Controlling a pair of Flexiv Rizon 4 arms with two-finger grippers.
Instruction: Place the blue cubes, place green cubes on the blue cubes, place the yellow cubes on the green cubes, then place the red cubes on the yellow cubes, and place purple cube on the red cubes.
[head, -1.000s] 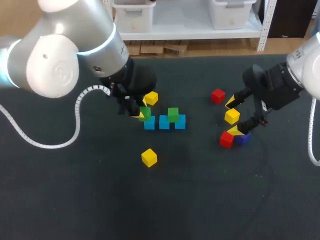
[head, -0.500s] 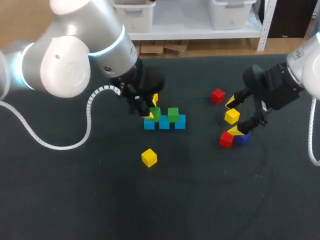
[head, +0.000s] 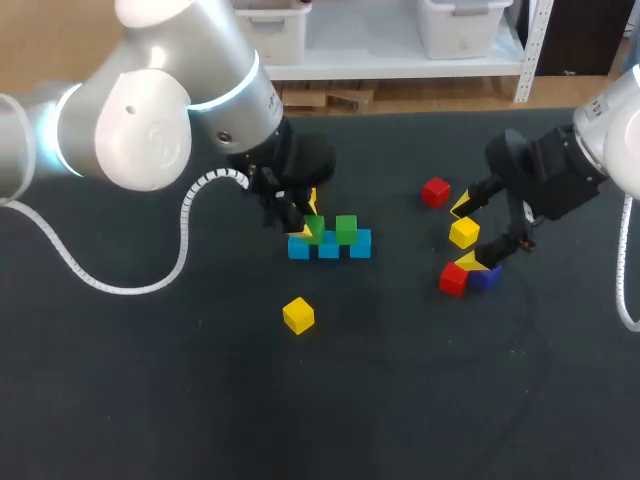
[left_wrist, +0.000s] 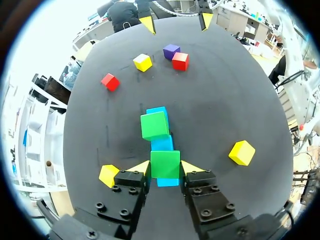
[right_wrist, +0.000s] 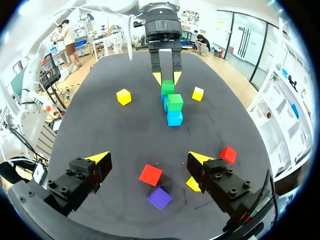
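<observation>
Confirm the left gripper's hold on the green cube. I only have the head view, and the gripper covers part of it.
Observer: In the left wrist view, both yellow tips of the left gripper touch the green cube from two sides, above the near end of the row of blue cubes.
Operator: Check the purple cube next.
Observer: In the right wrist view, the purple cube lies free between the open fingers of the right gripper, touching neither.

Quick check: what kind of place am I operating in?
Probably a robotics lab workbench: a dark table, my left hand gripping a green cube over a row of blue cubes, my right hand open near a red cube and a purple cube.
</observation>
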